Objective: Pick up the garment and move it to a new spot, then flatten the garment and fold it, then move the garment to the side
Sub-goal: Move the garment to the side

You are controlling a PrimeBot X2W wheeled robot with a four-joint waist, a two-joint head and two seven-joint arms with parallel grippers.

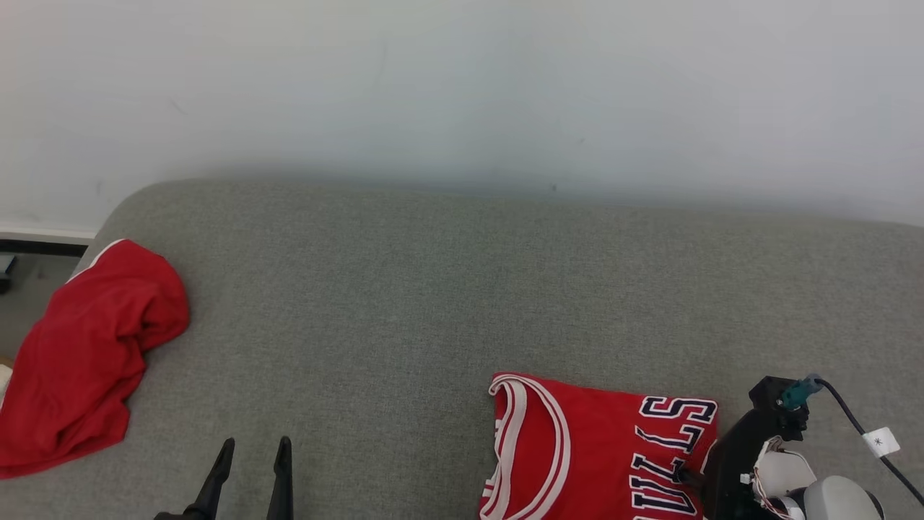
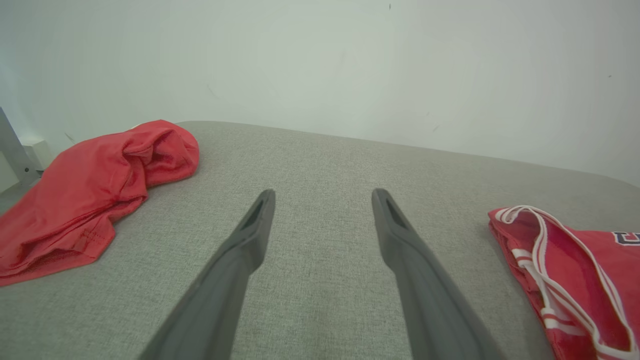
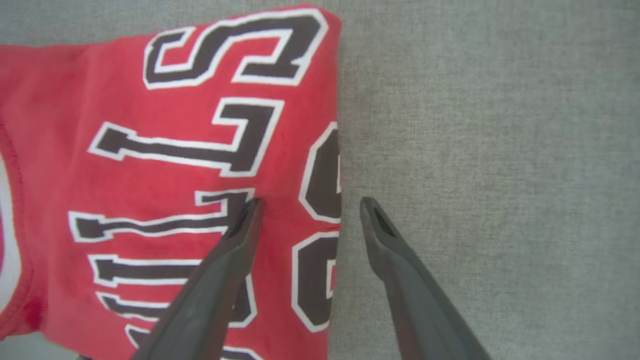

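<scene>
Your right gripper point(image 3: 311, 202) sits closest, jaws spread and holding nothing. It straddles the right-hand edge of the folded red jersey point(image 3: 175, 150), with one finger over the lettering and the other over bare grey cushion point(image 3: 500, 150). You cannot tell whether that tip touches the cloth.

In the head view a crumpled red garment point(image 1: 86, 354) lies at far left, well apart. A pale wall point(image 1: 462, 87) fills the top, and a white tag point(image 1: 879, 440) shows at lower right.

Dark, white-edged letters read "LLS". The jersey lies at lower centre-right. Your left gripper point(image 1: 256, 442), also spread and empty, hovers over bare cushion at lower left.
</scene>
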